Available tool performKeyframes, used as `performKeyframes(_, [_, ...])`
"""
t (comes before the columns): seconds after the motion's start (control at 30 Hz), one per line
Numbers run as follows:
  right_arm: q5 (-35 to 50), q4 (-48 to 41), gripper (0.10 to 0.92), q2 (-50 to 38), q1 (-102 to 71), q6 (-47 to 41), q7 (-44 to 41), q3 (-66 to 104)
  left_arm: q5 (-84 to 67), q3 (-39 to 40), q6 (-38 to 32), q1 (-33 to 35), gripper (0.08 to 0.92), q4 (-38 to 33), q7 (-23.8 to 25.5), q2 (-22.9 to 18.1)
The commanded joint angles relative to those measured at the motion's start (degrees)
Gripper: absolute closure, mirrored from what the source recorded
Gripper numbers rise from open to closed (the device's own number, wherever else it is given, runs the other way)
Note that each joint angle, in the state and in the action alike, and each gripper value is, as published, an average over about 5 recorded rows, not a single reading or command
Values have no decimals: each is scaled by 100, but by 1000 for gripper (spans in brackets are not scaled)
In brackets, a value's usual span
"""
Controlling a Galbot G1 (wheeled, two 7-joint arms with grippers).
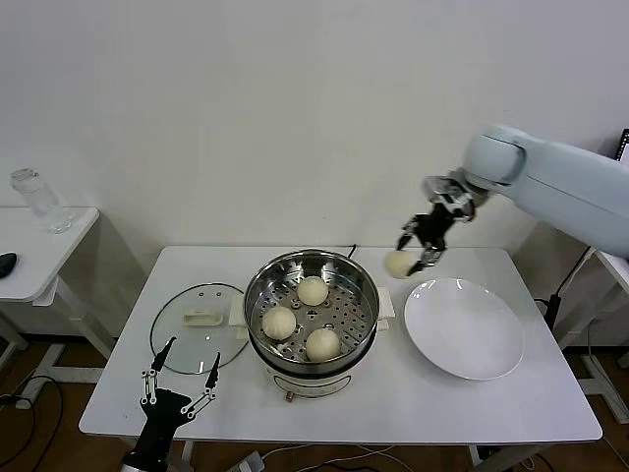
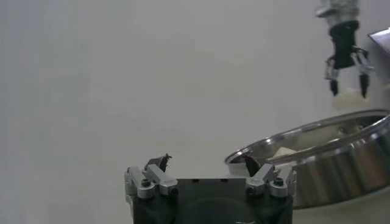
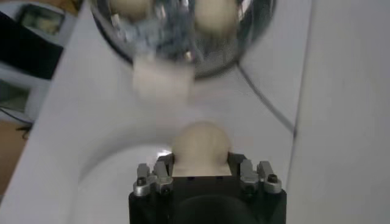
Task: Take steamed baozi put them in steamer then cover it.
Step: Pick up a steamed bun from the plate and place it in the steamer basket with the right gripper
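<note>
Right gripper (image 1: 421, 248) sits in the right-centre of the head frame, raised above the table (image 1: 511, 413), between the steamer (image 1: 312, 313) and the white plate (image 1: 463, 327). Its fingers are clamped on one steamed baozi (image 1: 398, 264), which is clear of every surface; the right wrist view confirms the bun (image 3: 200, 143) gripped between the two fingers.

Steamer stands at the frame centre, uncovered. Three buns lie on its perforated tray: one at the back (image 1: 313, 291), one at the left (image 1: 279, 322), one at the front (image 1: 322, 344), apart from one another.

The cover (image 1: 200, 327) lies flat on the table just left of the steamer, handle up.

Left gripper (image 1: 180, 382) is at the lower left of the head frame, near the front table edge and just in front of the cover, fingers spread wide and holding nothing.

Plate carries nothing.

A side table (image 1: 39, 246) with a clear bottle (image 1: 36, 196) occupies the far left.
</note>
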Motion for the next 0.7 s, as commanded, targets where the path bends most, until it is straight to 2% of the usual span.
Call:
performKeyframes(0.03, [705, 999, 398, 960, 791, -578, 187, -844, -9, 10, -20, -13, 177, -2, -20, 1])
performKeyframes(0.47, [-295, 406, 396, 1454, 64, -587, 331, -836, -24, -11, -30, -77, 177, 58, -34, 12])
performKeyframes(0.7, [-552, 141, 389, 1506, -162, -572, 323, -832, -27, -30, -38, -57, 177, 47, -34, 2])
